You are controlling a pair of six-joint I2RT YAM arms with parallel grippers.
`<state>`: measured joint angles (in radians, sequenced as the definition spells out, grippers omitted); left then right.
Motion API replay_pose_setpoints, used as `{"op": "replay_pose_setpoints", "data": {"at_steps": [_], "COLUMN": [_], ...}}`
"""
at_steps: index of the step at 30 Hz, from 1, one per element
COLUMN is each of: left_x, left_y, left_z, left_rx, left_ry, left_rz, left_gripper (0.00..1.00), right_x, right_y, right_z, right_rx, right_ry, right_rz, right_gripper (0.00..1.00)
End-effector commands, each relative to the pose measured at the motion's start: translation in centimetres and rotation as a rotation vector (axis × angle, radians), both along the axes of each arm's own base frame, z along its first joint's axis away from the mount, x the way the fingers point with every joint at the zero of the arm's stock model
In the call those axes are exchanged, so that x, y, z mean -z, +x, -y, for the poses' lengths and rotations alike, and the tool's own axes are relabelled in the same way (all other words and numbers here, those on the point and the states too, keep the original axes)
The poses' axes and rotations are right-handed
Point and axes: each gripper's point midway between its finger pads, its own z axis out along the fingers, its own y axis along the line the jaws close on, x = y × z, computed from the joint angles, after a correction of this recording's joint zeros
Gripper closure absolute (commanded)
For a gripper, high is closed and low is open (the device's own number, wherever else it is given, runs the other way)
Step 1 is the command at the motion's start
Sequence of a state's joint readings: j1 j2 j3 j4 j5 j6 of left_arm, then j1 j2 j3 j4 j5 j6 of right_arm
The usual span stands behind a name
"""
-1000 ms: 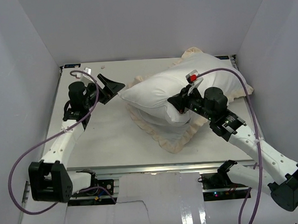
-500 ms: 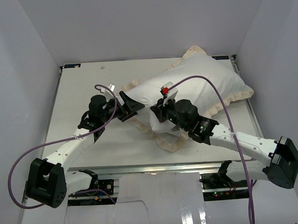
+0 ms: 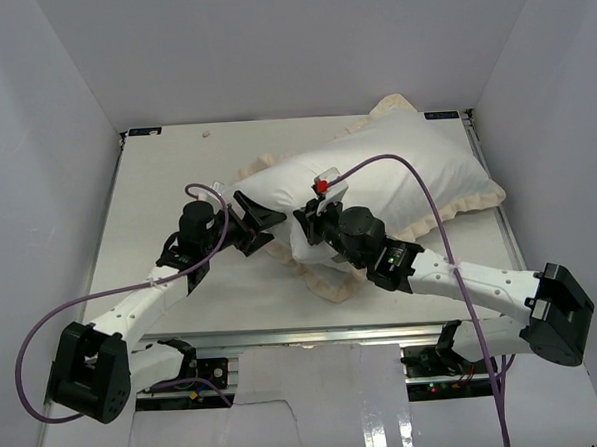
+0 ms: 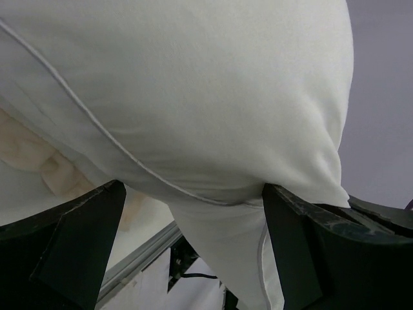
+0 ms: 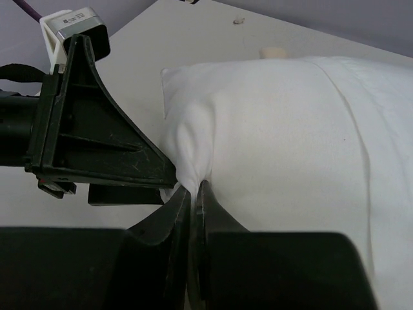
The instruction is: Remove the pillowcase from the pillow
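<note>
Between the right gripper's (image 5: 191, 192) fingers, pressed tight together, sits a small fold of white cloth at the near end of the pillow (image 5: 277, 135); the fabric puckers where they pinch it. Just to that gripper's left, almost touching it, is the left gripper (image 4: 190, 194). Its jaws are spread wide with the pillow's corner bulging into the gap between them, released rather than clamped.

Beyond both grippers the pillow stretches away and to the right, plump and plain white, with a thin seam line running along its side. Under it and spilling past its edges lies the pillowcase (image 3: 330, 282), seen only as a cream ruffled frill. One stretch of frill is just beneath the right gripper on the near side, another is just beyond the left gripper, and more runs round the pillow's far end. Whether any of the pillow sits inside the cover cannot be told. Everything rests on the pale table (image 3: 166, 180).
</note>
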<state>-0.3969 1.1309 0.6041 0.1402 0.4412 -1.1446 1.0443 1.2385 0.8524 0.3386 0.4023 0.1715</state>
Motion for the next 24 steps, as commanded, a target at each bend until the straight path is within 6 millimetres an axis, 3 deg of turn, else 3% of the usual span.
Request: {"op": "replay_pose_setpoints", "data": {"at_steps": [1, 7, 9, 12, 13, 14, 15, 18, 21, 24], "left_x": [-1.5, -2.3, -2.7, -2.3, -2.2, -2.0, -1.9, -1.9, -1.8, -1.2], "left_y": [0.5, 2.0, 2.2, 2.2, 2.0, 1.9, 1.9, 1.6, 1.3, 0.9], "left_z": [0.7, 1.6, 2.0, 2.5, 2.5, 2.6, 2.6, 2.5, 2.0, 1.7], "left_rx": [-0.005, 0.012, 0.031, 0.053, 0.055, 0.06, 0.063, 0.074, 0.064, 0.062], "left_ry": [-0.051, -0.071, -0.085, -0.132, -0.144, -0.154, -0.151, -0.141, -0.132, -0.113], "left_rz": [-0.021, 0.004, 0.024, 0.024, 0.022, 0.031, 0.035, 0.051, 0.068, 0.076], "left_gripper": [0.02, 0.02, 0.08, 0.52, 0.73, 0.86, 1.0, 1.0, 1.0, 1.0], "right_x": [-6.5, -5.3, -4.9, -4.7, -4.5, -4.4, -4.4, -3.6, -3.4, -4.9], "right_y": [-0.1, -1.9, -2.5, -3.1, -3.2, -3.7, -4.0, -4.8, -4.6, -3.1], "right_z": [-1.2, -1.9, -1.9, -2.2, -2.2, -2.5, -2.6, -2.5, -1.7, 0.5], "right_rx": [0.0, -0.061, -0.081, -0.101, -0.108, -0.139, -0.156, -0.192, -0.168, -0.059], "right_ry": [0.206, 0.235, 0.251, 0.249, 0.243, 0.239, 0.235, 0.187, 0.082, -0.024], "right_rz": [0.115, 0.093, 0.082, 0.069, 0.062, 0.056, 0.052, 0.026, -0.001, 0.047], "right_gripper": [0.92, 0.92, 0.92, 0.92, 0.9, 0.84, 0.63, 0.31, 0.12, 0.09]}}
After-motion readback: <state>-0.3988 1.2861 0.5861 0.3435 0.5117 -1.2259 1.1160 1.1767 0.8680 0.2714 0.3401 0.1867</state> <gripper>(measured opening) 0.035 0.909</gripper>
